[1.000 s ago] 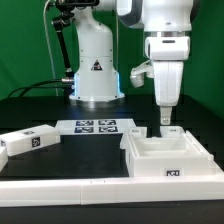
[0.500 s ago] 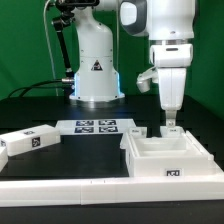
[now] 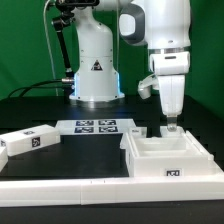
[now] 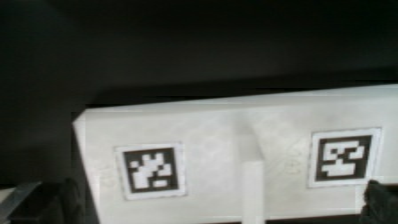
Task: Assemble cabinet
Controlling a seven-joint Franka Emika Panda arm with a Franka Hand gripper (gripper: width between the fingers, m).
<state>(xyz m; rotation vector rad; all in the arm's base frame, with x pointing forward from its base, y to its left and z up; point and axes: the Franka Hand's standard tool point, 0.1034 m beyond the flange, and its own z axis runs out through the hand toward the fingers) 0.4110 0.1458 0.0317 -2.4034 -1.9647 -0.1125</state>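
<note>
Presently the tool [image 3: 170,126] hangs upright just over the rear wall of the cabinet [image 3: 172,158], which sits open side up on the black surface [image 3: 40,112] at the exterior view's right. We judge this lines it up to grip or press that wall. We cannot tell whether its fingers are spread or closed, and we see nothing lifted. A loose white panel [image 3: 28,141] lies well apart at the left, with the marker board [image 3: 97,127] between. A green backdrop [image 3: 20,40] closes the room.

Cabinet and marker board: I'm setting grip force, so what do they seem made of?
The cabinet: probably hard white plastic, matte; thick even walls, no sharp glare. The marker board: thin flat white sheet, matte, printed tags; card or plastic, cannot tell.
</note>
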